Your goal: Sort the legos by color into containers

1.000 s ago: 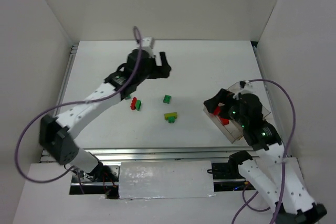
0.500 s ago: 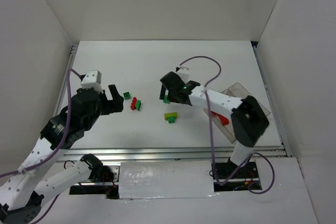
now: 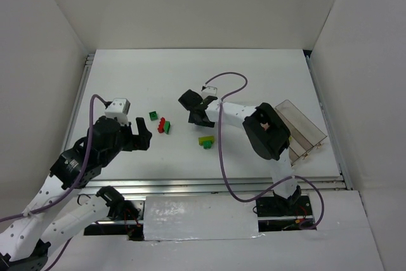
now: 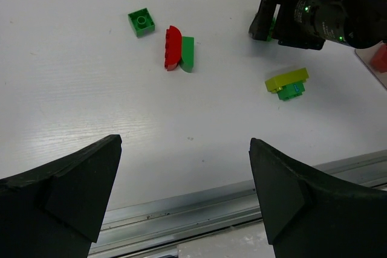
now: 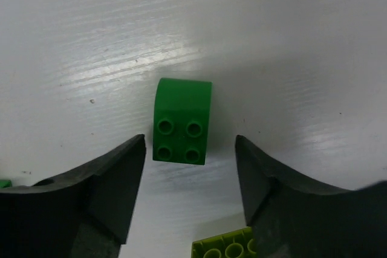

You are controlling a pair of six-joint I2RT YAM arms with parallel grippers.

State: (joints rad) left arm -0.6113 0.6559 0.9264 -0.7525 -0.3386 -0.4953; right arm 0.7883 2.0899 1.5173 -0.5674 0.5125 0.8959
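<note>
Although the right arm's bent elbow covers its left end, the clear tray shows at the right side of the white table, its long compartments lying side by side. From above, what it holds is hidden by the elbow. In the left wrist view a red brick sits at the picture's right edge, beside a pale clear edge that looks like the tray. Which compartment holds it cannot be told.

Left of the tray, the right gripper points down at mid-table. Its wrist camera shows a green four-stud brick lying on the table between the two fingers. White table shows on each side of it, so the jaws are parted and not touching it. A yellow-green brick peeks in at the bottom edge.

Farther left lie a red and green pair, touching each other, and a small green square brick. The left gripper hovers near them, spread wide, with nothing between its fingers.

One second earlier the right gripper was over the tray, where red bricks showed, and the left arm stretched toward the table's far middle. Half a second earlier the right gripper was already at the green brick, and the tray's red brick was in sight. The loose bricks lie where they lay.
</note>
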